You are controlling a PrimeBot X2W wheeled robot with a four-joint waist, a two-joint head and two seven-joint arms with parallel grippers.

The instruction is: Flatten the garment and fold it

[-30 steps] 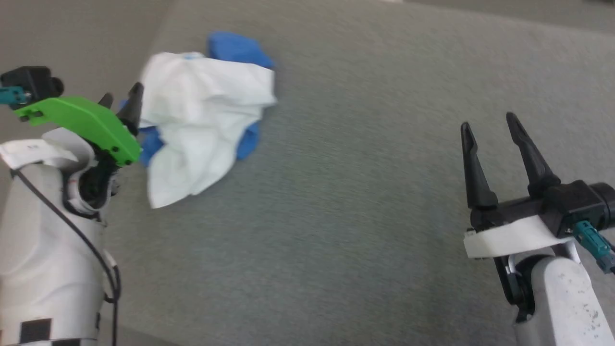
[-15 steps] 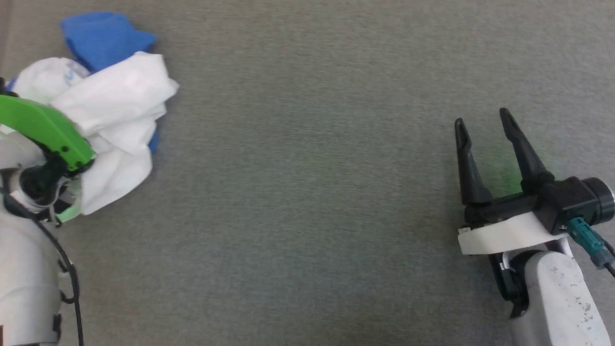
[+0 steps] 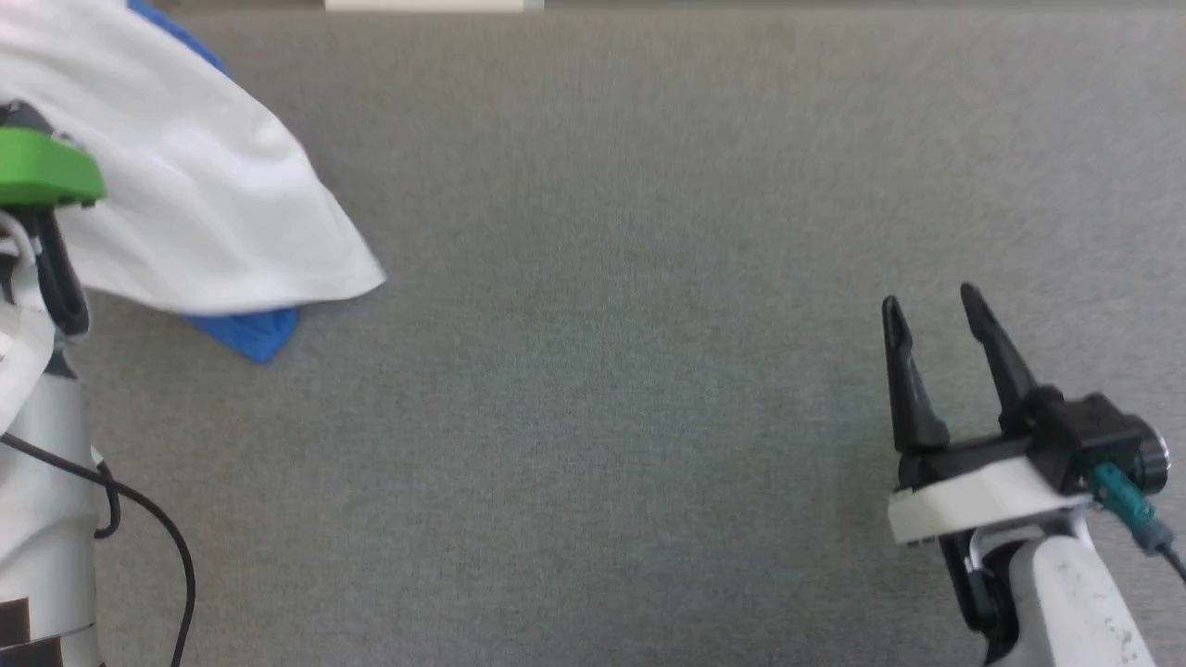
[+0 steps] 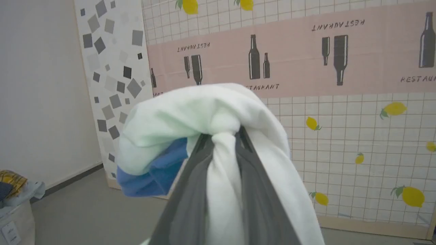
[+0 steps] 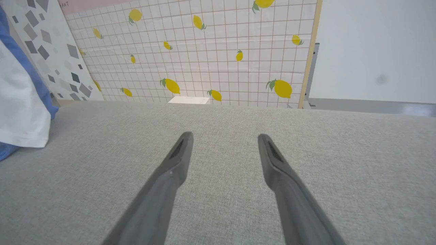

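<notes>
Item 1: my left gripper (image 4: 222,133). Both dark fingers are clenched on a bunched fold of white cloth, pinched between the tips. In the head view its fingers are out of the frame. The green wrist mount (image 3: 42,171) and the pale forearm (image 3: 42,482) show at the left edge.

Item 2: the garment (image 4: 204,109). It is white with bright blue parts and is held by my left gripper. The white body is draped over and around both fingers, and one strand runs down between them. A blue fold hangs at the left of the bundle in the left wrist view. In the head view the garment (image 3: 185,204) sits at the upper left. White cloth spreads toward the middle, and a blue tip shows under its lower edge. In the right wrist view the garment (image 5: 18,112) is at the far left edge. I cannot tell whether its lowest blue part touches the surface.

Item 3: my right gripper (image 3: 931,298). It is released, with the fingers spread wide and nothing between them (image 5: 225,135). It hovers at the lower right, well apart from the garment.

Item 4: the tabletop (image 3: 602,371). It has a grey woven cover (image 5: 340,153).

Item 5: the wall panels beyond. One is a white grid with lemons (image 5: 211,51). One is a pink band with bottle prints (image 4: 306,58). One is a strip of grey squares (image 4: 112,68).

Item 6: a small flat white thing (image 5: 189,99) at the tabletop's far edge. I cannot tell what it is.
</notes>
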